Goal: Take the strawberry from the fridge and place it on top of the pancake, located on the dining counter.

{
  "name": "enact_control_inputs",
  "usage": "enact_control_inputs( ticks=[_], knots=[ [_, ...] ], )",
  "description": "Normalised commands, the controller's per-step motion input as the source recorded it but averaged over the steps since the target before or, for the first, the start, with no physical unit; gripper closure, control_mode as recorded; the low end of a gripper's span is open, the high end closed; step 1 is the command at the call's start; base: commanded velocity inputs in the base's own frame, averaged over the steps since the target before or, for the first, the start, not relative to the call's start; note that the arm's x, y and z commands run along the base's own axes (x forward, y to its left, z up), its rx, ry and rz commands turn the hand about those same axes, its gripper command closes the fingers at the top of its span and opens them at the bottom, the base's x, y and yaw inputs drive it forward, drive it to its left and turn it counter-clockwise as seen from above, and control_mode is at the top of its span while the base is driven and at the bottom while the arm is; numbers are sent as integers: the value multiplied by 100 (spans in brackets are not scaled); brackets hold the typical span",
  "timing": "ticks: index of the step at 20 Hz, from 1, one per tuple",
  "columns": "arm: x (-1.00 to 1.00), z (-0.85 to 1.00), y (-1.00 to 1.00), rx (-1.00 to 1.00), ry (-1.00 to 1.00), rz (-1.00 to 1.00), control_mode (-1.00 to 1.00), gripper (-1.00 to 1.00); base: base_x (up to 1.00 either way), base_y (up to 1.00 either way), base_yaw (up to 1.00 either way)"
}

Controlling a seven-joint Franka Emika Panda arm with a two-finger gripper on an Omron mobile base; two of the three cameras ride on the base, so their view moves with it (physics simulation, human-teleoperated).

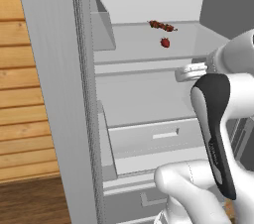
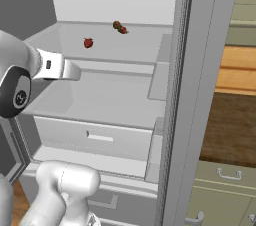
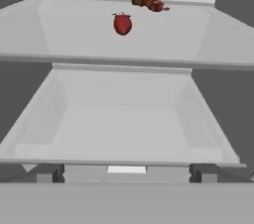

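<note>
the fridge [image 1: 54,69] stands with its doors swung wide, grey shelves and door bins in plain sight; the strawberry [image 3: 122,24] sits on the upper shelf [image 3: 74,29], a small bright-red berry resting toward the middle of that shelf, well back from its front edge; the same berry shows in the left base view [image 1: 165,42] and the right base view [image 2: 88,43]; just behind it, near the back wall and apart from it, lies a dark red-brown lumpy strip of food [image 3: 147,3]; below the upper shelf a second grey shelf [image 3: 124,124] reaches forward, and under that a drawer [image 1: 149,136] with a pale recessed handle; the gripper [image 2: 70,72] hangs in front of the fridge opening at about the level of the shelves, pointed inward, well short of the berry and touching nothing; its fingers are spread as wide as they go, with nothing between them; a wooden wall panel [image 1: 20,94] shows to the left of the open door.
</note>
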Motion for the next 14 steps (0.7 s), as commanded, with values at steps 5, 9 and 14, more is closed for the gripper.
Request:
enact_control_inputs(
  ticks=[5,9,14],
  knots=[
    [23,41,0,0,-16,0,-100,-100,0,0,0],
    [75,0,2,0,8,2,-100,-100,0,0,0],
    [93,-6,24,0,0,1,-100,-100,0,0,0]
  ],
)
